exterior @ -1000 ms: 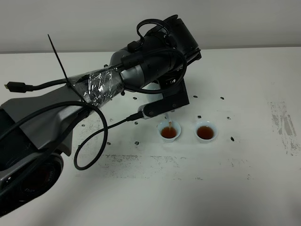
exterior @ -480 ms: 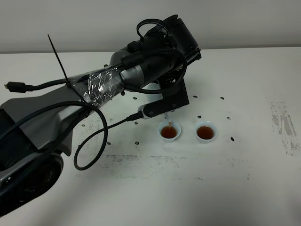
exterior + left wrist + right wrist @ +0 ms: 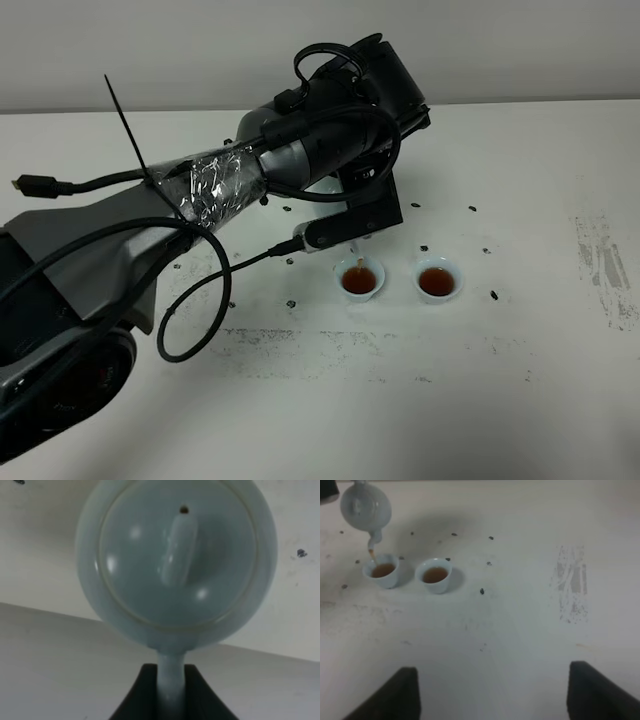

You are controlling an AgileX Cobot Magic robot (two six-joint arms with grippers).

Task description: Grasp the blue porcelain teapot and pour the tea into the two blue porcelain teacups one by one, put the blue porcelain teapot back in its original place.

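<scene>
The white table (image 3: 520, 400) carries everything. The left arm (image 3: 230, 180) reaches across it and hides most of the teapot from the high camera.

The teapot (image 3: 365, 507) hangs in the air, clear of the table and tipped forward so its spout points down. The left gripper (image 3: 171, 692) is clamped on the pot's loop handle, which runs down between its two dark fingers, and the lid sits in place. The right gripper (image 3: 492, 700) is well apart from the teapot, with its fingers spread wide and nothing between them.

Directly below the teapot's spout stands one cup (image 3: 382, 570), holding brown tea. The second cup (image 3: 435, 574) stands one place further from the teapot, just beside the first and not touching it, and it holds a similar pool of tea. A thin brown stream (image 3: 371, 554) runs from the spout into the cup below. Small dark specks (image 3: 482, 591) lie scattered on the table around the teapot and beyond it.

By my judgement the task is well past its middle. The cup further from the teapot looks served, and the one under the spout is being filled now. What is left is to end this pour, bring the pot upright and set it back down; nothing here marks its original place.
</scene>
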